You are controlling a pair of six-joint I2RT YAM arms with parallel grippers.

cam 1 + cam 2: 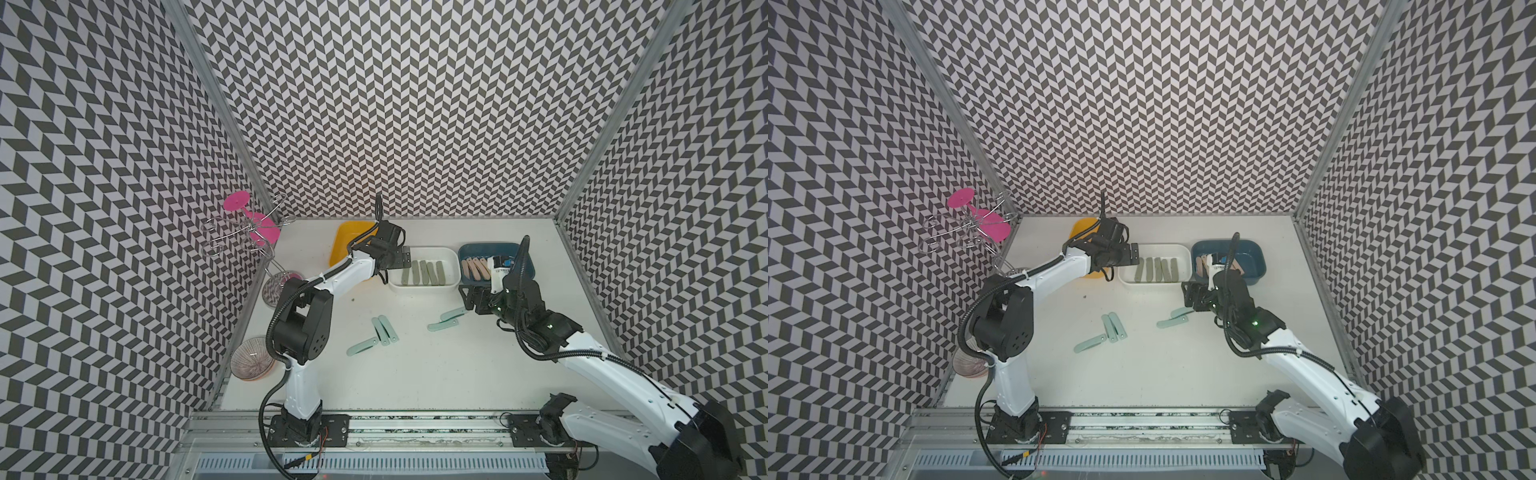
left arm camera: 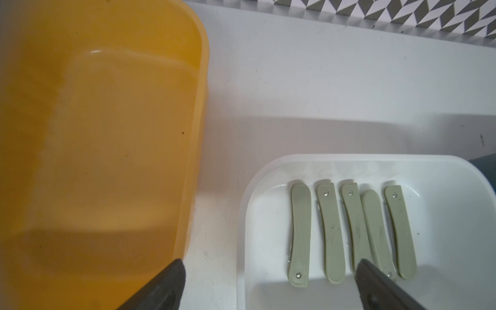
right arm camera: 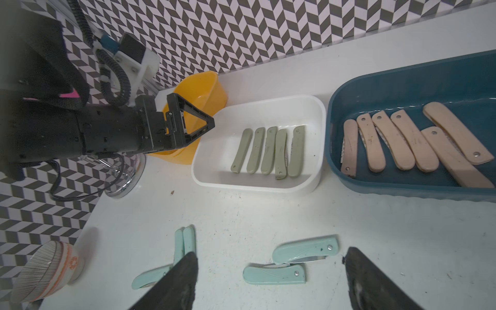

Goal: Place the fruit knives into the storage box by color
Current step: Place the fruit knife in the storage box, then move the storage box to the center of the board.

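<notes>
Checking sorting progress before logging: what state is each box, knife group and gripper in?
Yellow box: empty, as far as seen.
White box: holds five grey-green knives.
Blue box: holds peach knives.
Mint knives: loose on table.
Left gripper: open, empty.
Right gripper: open, empty.

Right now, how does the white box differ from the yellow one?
The white box holds five grey-green knives in a row; the yellow box shows none. The white box lies in open view from above; the yellow box sits partly under the left arm. Both are rounded boxes.
</notes>
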